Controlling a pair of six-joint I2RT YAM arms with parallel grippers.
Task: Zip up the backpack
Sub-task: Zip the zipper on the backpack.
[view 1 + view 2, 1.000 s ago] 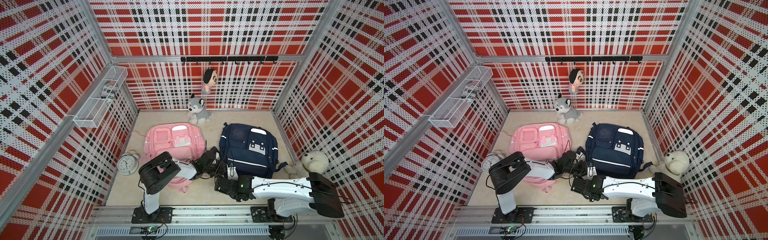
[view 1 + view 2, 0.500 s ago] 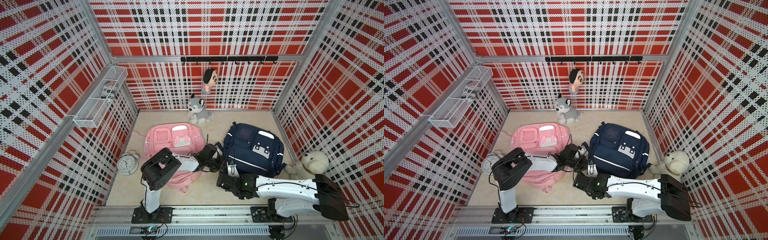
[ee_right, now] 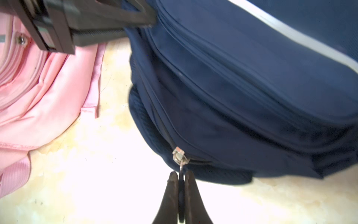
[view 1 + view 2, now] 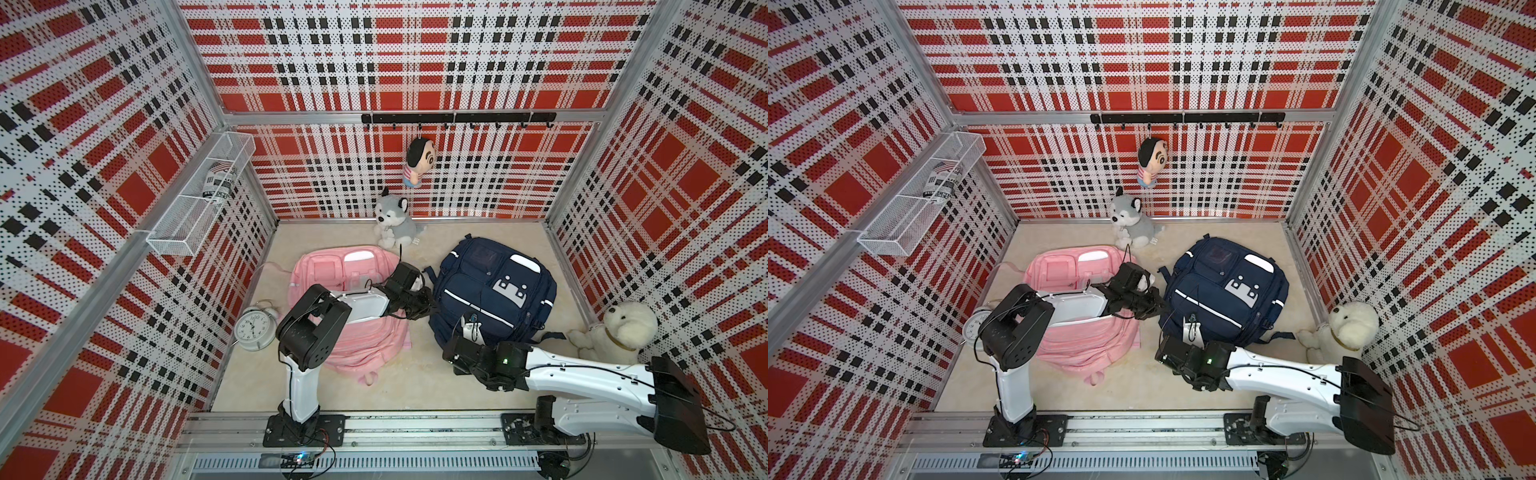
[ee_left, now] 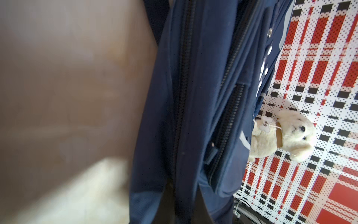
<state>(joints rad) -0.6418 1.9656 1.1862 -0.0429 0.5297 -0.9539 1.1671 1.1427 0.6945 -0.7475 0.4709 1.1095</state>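
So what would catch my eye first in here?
Red plaid walls box everything in. On the floor, a navy backpack lies beside a pink backpack; the right gripper pinches the navy one's zipper pull while the left gripper clamps its edge.

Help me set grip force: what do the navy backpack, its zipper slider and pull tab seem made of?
The navy backpack: matte woven fabric, perhaps nylon; it creases softly. The zipper slider: bright metal, from its silvery glint. The pull tab: dark, possibly rubber or plastic; mostly hidden.
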